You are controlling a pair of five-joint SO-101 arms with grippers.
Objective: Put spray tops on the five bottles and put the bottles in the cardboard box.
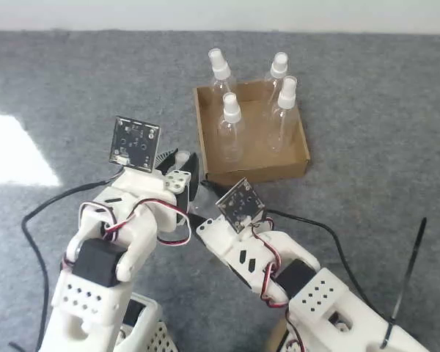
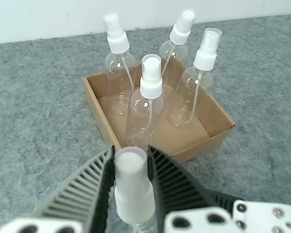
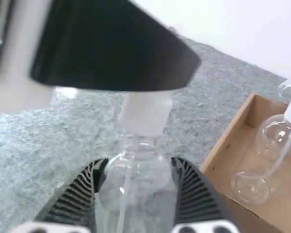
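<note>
Left of centre in the high view, the arms hide the fifth bottle apart from its spray top; the lower edge cuts off both arm bases. The left wrist view cuts off the bottle's body. In the right wrist view a blurred dark finger of the left pincer covers the top's head, and the bottle's base is cut off.

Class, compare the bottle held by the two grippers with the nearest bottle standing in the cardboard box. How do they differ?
The held bottle is outside the cardboard box; the boxed bottle stands inside. The held bottle is gripped, left gripper on its spray top, right gripper on its body; the boxed bottle is untouched. Both are clear, upright, white-topped.
</note>
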